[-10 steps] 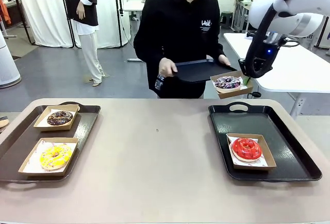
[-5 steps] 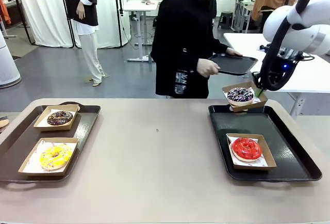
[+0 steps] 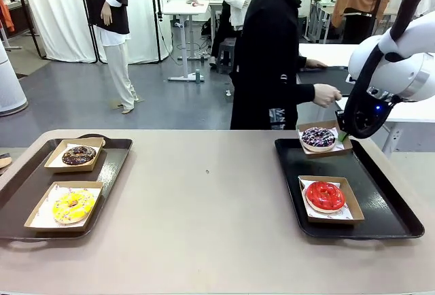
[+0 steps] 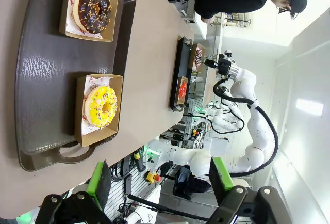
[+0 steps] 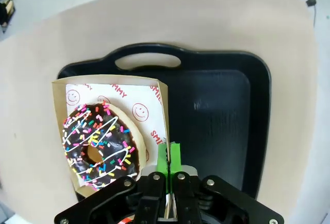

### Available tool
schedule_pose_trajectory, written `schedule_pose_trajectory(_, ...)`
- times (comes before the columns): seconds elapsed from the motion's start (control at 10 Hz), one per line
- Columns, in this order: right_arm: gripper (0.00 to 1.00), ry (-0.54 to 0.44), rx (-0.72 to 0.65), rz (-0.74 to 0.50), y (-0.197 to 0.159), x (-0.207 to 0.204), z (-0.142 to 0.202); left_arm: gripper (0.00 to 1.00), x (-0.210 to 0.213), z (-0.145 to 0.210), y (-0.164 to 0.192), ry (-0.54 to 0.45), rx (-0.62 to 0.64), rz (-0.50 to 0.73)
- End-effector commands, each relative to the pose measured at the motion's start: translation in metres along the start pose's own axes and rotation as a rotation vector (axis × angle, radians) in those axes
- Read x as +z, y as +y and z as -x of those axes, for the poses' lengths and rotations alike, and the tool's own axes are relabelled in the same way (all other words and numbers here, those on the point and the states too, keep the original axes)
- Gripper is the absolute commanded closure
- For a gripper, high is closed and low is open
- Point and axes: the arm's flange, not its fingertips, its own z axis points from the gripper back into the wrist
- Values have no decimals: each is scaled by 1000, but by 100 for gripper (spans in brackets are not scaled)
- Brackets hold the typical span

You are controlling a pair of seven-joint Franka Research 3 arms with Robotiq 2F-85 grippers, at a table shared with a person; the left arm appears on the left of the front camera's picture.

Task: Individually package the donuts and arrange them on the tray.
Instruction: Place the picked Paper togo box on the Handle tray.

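Nearest us on the left, our left gripper (image 4: 160, 182) hangs with its green pads spread wide and nothing between them, off to the side of the brown tray (image 3: 27, 200). On that tray sit two cardboard boxes: the near one holds the yellow donut (image 3: 73, 205), the far one the chocolate donut (image 3: 79, 154). The paper lining these boxes carries red print that we cannot read at this size.

On our right, the black tray (image 3: 380, 186) holds the red donut (image 3: 324, 195) in its own box near the front edge. Farther back, our right gripper (image 5: 168, 158) has its green pads pinched tight on the side wall of a cardboard box (image 5: 161, 111), which carries the sprinkled donut (image 5: 98, 144) over the far end of the black tray, close to its handle. The white paper under this donut shows red smiley faces and letters reading "MMY" and "SM"; the rest of the words are cut off.

Across the table, a person (image 3: 272, 57) in black stands turned sideways, one hand (image 3: 327, 95) reaching out just above the held box.
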Motion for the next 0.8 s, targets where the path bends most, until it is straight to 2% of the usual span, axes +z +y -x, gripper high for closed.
schedule_pose_trajectory(0.0, 98, -2, -35, 1, -4, -7, 6, 0, 2, 3, -1, -1, -18, 7)
schedule_pose_trajectory(0.7, 98, 56, -102, 136, -5, -31, 1, 0, 2, 3, -1, -1, -18, 7)
